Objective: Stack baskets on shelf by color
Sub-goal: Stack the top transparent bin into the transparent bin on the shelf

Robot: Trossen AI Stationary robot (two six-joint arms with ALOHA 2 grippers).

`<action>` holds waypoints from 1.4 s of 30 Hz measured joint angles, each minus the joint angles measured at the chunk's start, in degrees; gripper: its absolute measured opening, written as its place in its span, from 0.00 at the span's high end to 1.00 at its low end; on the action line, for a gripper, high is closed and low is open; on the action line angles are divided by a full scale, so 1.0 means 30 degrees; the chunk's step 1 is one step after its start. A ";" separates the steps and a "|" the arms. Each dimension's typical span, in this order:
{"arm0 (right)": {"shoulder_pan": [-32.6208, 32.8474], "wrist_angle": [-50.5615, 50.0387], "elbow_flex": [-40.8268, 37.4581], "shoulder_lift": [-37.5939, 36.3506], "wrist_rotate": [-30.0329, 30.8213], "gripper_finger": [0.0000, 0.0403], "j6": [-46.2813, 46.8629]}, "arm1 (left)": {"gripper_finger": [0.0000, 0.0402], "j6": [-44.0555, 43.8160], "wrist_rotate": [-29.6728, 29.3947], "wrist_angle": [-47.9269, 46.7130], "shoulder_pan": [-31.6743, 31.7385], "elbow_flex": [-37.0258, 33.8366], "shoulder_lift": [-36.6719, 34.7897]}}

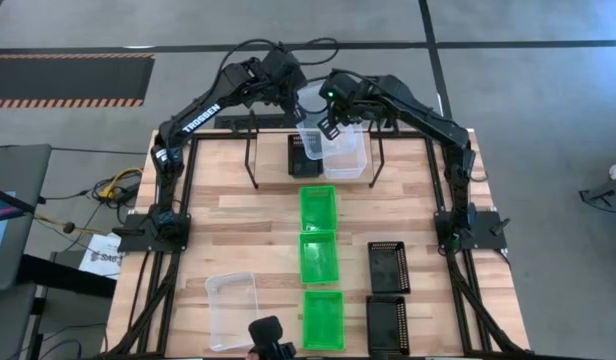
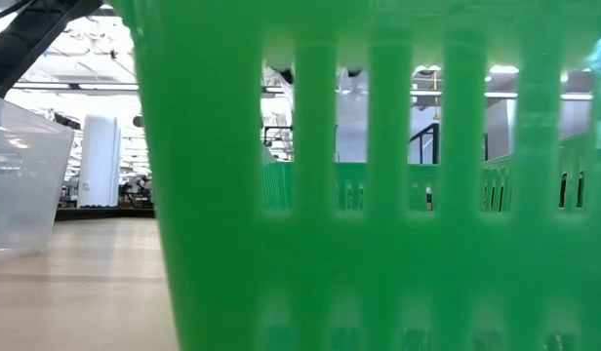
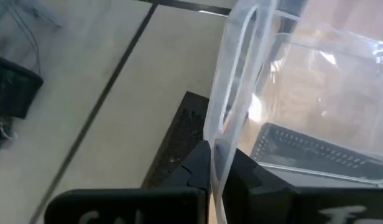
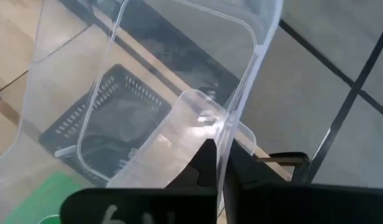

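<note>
Green basket (image 2: 379, 195) blocking low view, shelf (image 1: 288, 125) half-hidden

Even, bright overhead light fills the scene, and the table (image 1: 238, 210) shows only faint, soft shadows. In the low view a green basket (image 2: 379, 195) sits right against the lens, blurred and blocking most of the picture, with the far room bright behind its slots. Both wrist views show glare streaks on a clear basket (image 4: 179, 93), and their near edges are soft.
</note>
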 joint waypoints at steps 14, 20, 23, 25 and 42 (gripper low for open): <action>0.0079 0.0345 0.0058 -0.0037 -0.0321 1.00 -0.0768 | 0.60 0.3249 -0.7788 0.1257 -0.3272 0.0245 -0.1536; -0.0501 0.0746 0.0080 -0.0223 -0.1237 1.00 -0.1382 | 0.61 0.1552 -0.8135 -0.0319 -0.4060 0.0235 -0.2851; -0.0505 0.1136 0.0036 -0.0454 -0.1267 1.00 -0.1378 | 0.61 0.1522 -0.7996 -0.0276 -0.3930 0.0240 -0.3098; -0.0239 0.1531 0.0060 -0.0517 -0.1135 1.00 -0.1372 | 0.61 0.1783 -0.7695 -0.0244 -0.3800 0.0235 -0.3252; 0.0257 0.1193 0.0073 -0.0787 -0.1213 1.00 -0.0897 | 0.35 0.5748 -1.0333 0.2911 -0.4897 0.0262 -0.3168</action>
